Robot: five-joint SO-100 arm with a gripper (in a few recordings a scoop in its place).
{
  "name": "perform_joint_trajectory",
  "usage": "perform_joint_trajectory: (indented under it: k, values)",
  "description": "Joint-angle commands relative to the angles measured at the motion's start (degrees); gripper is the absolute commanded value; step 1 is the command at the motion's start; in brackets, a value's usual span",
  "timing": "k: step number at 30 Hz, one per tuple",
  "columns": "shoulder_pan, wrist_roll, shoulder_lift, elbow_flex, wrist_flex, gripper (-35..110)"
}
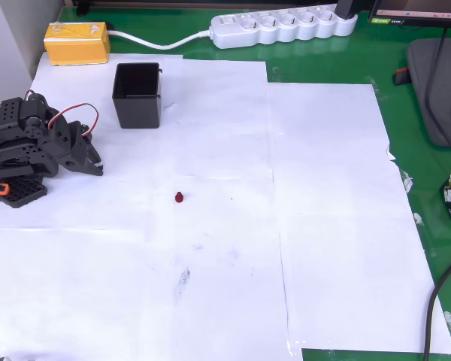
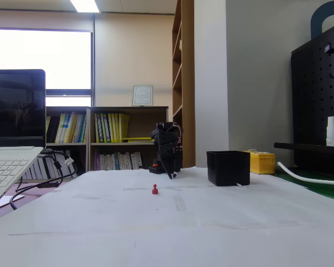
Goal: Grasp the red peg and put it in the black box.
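In the overhead view we see the red peg (image 1: 179,198) alone on the white paper (image 1: 323,226), well apart from the gripper (image 1: 96,167), lower right of its tips. The black box (image 1: 137,95) stands open-topped just above and right of those tips, with a yellow box (image 1: 77,43) beyond it. We cannot tell whether the folded arm's fingers are spread or pressed together.
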Motion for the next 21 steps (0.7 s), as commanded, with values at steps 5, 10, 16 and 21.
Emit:
perform_joint_trajectory:
  k: [5, 10, 16, 21]
  values:
    - [2.9, 3.4, -6.7, -4.7, 4.1, 0]
    - [2.9, 3.3, -6.7, -4.7, 4.3, 0]
    - [3.9, 3.8, -6.6, -4.7, 3.4, 0]
    - [4.0, 3.4, 1.5, -4.7, -16.4, 0]
